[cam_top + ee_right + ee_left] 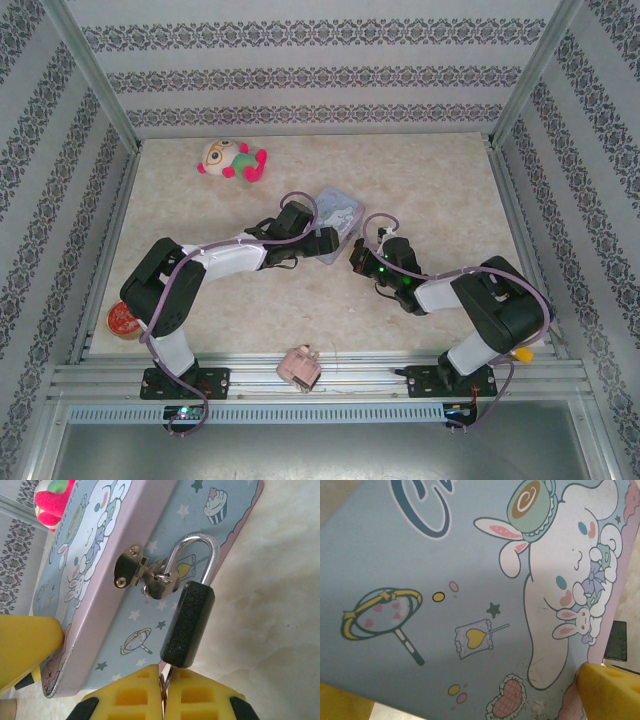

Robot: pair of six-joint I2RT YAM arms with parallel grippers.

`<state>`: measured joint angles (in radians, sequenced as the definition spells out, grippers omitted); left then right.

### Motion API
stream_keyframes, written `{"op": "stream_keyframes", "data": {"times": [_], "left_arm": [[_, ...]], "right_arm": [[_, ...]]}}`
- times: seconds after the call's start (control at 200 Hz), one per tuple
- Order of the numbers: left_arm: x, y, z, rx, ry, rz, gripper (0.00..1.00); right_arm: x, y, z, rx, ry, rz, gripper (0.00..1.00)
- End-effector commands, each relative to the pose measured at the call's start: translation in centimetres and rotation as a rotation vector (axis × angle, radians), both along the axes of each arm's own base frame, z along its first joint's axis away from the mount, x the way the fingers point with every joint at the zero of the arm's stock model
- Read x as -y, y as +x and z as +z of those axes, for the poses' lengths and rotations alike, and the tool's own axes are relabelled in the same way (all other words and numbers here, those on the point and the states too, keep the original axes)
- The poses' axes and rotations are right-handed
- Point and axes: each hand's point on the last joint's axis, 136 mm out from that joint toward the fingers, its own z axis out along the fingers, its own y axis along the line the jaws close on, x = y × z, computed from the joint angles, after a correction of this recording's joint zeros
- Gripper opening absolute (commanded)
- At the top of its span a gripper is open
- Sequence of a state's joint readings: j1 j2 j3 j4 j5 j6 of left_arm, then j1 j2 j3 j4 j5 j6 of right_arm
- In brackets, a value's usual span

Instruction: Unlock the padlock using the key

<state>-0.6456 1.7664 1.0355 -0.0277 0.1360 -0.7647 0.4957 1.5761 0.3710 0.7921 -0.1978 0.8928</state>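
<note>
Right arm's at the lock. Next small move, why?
Probably twist the right gripper to turn the thin silvery key: it's pinched in the shut jaws at the base of the black-bodied padlock, whose steel shackle is open but still hooked through the hasp of the pale blue cartoon tin. Depth unclear.

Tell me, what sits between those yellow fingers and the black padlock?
The thin key, pinched in the right fingers, touches the padlock from below; right wrist view.
</note>
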Motion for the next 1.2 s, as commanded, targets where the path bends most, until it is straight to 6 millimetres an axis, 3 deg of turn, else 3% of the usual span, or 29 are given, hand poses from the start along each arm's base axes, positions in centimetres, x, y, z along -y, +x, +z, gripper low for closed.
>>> {"op": "stream_keyframes", "data": {"times": [0.0,0.51,0.73,0.989,1.024,1.194], "left_arm": [[-1.7,-2.0,-3.5,-0.11,0.068,-0.011,0.99],[-1.9,-2.1,-3.4,-0.111,0.064,-0.006,0.99],[-3.0,-1.7,-3.4,-0.108,0.065,0.016,0.98],[-4.5,-0.7,-3.1,-0.099,0.05,0.05,0.92],[-4.6,-0.5,-3.0,-0.098,0.046,0.052,0.91],[-5.2,0.3,-2.6,-0.088,0.019,0.065,0.86]], "right_arm": [[-0.8,1.4,2.3,0.083,0.044,-0.011,0.0],[-0.8,1.3,2.3,0.087,0.047,-0.017,0.0],[-0.5,1.1,3.0,0.107,0.047,-0.02,0.0],[0.8,0.4,4.2,0.131,0.012,-0.042,0.0],[1.5,-0.4,3.2,0.107,-0.007,-0.045,0.0],[2.7,-1.3,3.6,0.111,-0.035,-0.056,0.0]]}}
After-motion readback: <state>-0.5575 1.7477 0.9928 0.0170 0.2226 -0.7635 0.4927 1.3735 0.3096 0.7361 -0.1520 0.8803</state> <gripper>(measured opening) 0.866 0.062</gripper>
